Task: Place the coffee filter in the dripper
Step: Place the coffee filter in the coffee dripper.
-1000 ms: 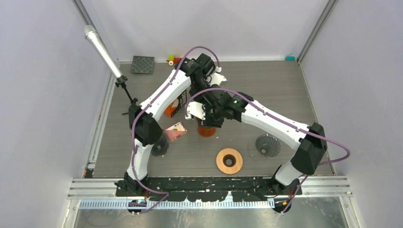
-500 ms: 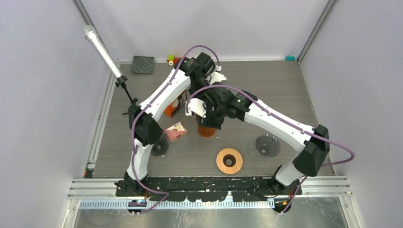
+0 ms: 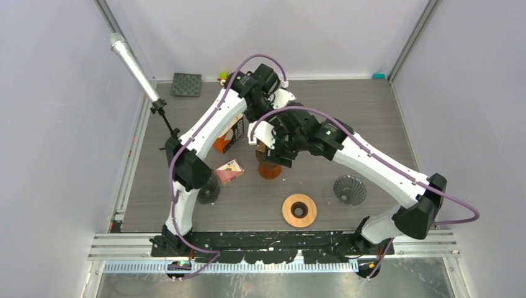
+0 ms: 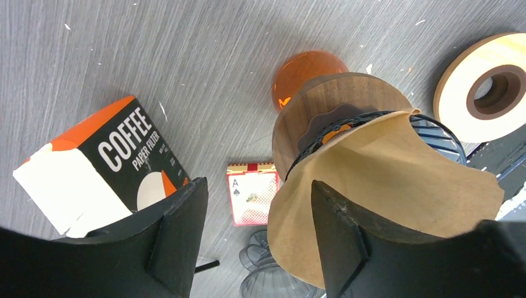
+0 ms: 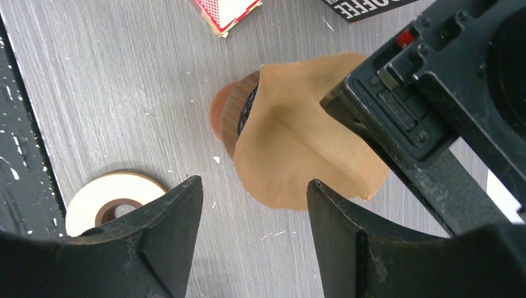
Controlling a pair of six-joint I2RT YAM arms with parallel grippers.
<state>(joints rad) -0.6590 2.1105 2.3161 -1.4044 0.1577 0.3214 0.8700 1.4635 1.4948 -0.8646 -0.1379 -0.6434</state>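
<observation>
The brown paper coffee filter [image 4: 384, 180] lies spread open in the black ribbed dripper [image 4: 434, 127]. The dripper has a wooden collar [image 4: 329, 99] and stands on an orange carafe [image 3: 270, 169]. The filter's edge overhangs the rim toward the left wrist camera. My left gripper [image 4: 257, 242] hangs open above and beside the filter, with nothing between its fingers. My right gripper [image 5: 254, 230] is open too, above the table just beside the filter [image 5: 304, 149], and holds nothing. In the top view both wrists crowd over the carafe and hide the filter.
A coffee filter box [image 3: 232, 133] stands left of the carafe and a playing-card pack [image 3: 229, 172] lies in front of it. A wooden ring [image 3: 299, 210] and a spare black dripper [image 3: 350, 189] sit nearer the bases. A microphone stand [image 3: 133, 65] is at the far left.
Both wrists have drawn back a little from the carafe. The right arm's elbow has swung out to the right.
</observation>
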